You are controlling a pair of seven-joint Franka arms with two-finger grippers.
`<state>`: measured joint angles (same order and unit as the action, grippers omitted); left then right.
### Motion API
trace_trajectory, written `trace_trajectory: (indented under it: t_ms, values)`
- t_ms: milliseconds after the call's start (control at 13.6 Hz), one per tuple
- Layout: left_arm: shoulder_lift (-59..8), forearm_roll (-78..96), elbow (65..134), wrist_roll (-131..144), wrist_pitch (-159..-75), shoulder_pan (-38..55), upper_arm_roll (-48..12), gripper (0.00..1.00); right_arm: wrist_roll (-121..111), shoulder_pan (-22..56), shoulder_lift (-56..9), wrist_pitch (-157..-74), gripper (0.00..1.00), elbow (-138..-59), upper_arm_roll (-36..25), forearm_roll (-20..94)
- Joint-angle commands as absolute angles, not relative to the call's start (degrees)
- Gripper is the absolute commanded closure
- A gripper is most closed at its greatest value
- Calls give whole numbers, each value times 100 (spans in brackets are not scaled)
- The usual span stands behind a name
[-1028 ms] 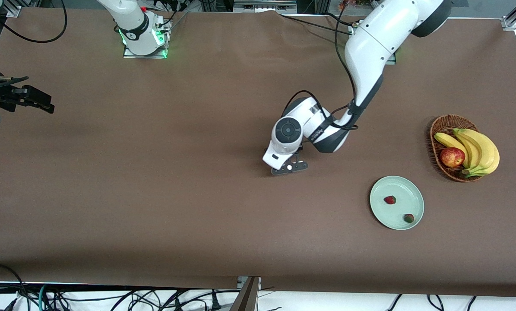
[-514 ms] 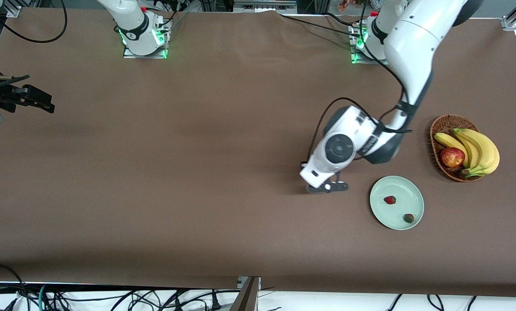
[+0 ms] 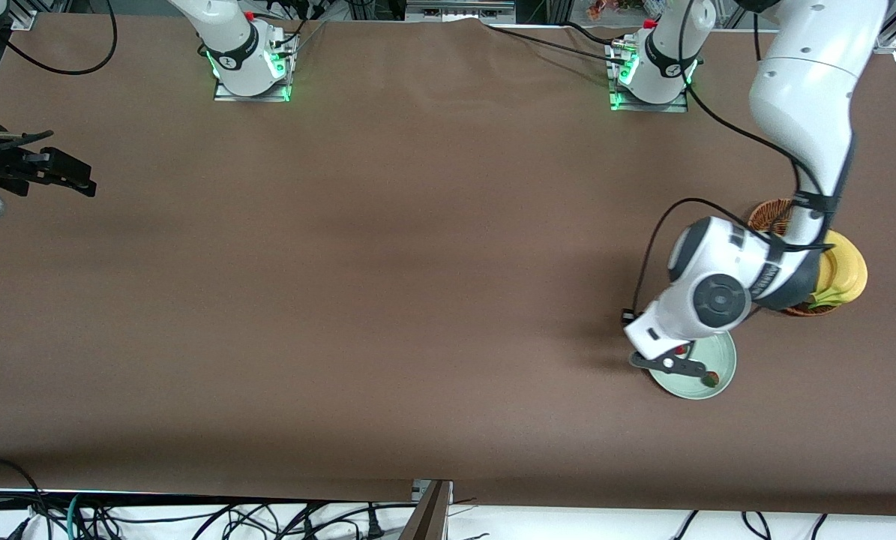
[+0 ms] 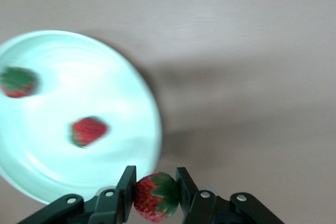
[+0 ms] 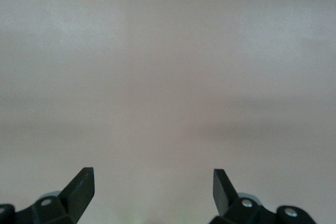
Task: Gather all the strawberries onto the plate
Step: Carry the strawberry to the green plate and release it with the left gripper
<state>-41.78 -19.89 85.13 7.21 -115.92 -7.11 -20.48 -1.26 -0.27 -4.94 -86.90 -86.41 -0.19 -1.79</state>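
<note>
A strawberry [image 4: 155, 196] is clamped in the left gripper [image 4: 155, 192] over the plate [image 4: 37, 182] rim; it should be carried inward and lowered before release. The right gripper [image 5: 153, 188] waits, spread apart.

Even overhead light falls on the brown table [image 3: 388, 247], with a soft shadow pooled beside the left arm. Green lamps glow at both arm bases. In the left wrist view the plate [image 4: 131, 77] glares pale and its two strawberries [image 4: 88, 131] smear with blur; the right wrist view looks hazy.
</note>
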Motion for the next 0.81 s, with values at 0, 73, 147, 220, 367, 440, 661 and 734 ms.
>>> trace_trajectory:
  t_ms: [0,73,147,220,367,440,661,734]
  values:
    - [-4069,-2109,8578,-94,-11584,-1141,-2136,100,-237,-18,-483,-8701,0,-8640,-35,-88]
    - [-4069,-2101,8578,-279,-11575,-1238,-2136,100,-237,-18,-483,-8701,0,-8640,-35,-88]
    - [-4078,-2127,8569,-299,-11575,-1283,-2127,100,-237,-18,-483,-8701,0,-8640,-35,-88]
    - [-4078,-2136,8569,-308,-11575,-1309,-2110,99,-237,-18,-483,-8701,0,-8640,-35,-88]
    - [-4078,-2136,8569,-308,-11575,-1380,-2109,97,-229,-18,-483,-8710,0,-8640,-35,-88]
    - [-4087,-2136,8569,-316,-11575,-1389,-2109,95,-220,-18,-483,-8710,0,-8640,-35,-88]
    - [-4078,-2127,8569,-404,-11575,-1397,-2109,73,-141,-9,-483,-8719,0,-8640,-26,-79]
    - [-4087,-2110,8569,-404,-11584,-1415,-2109,3,-141,-9,-483,-8719,0,-8640,-26,-79]
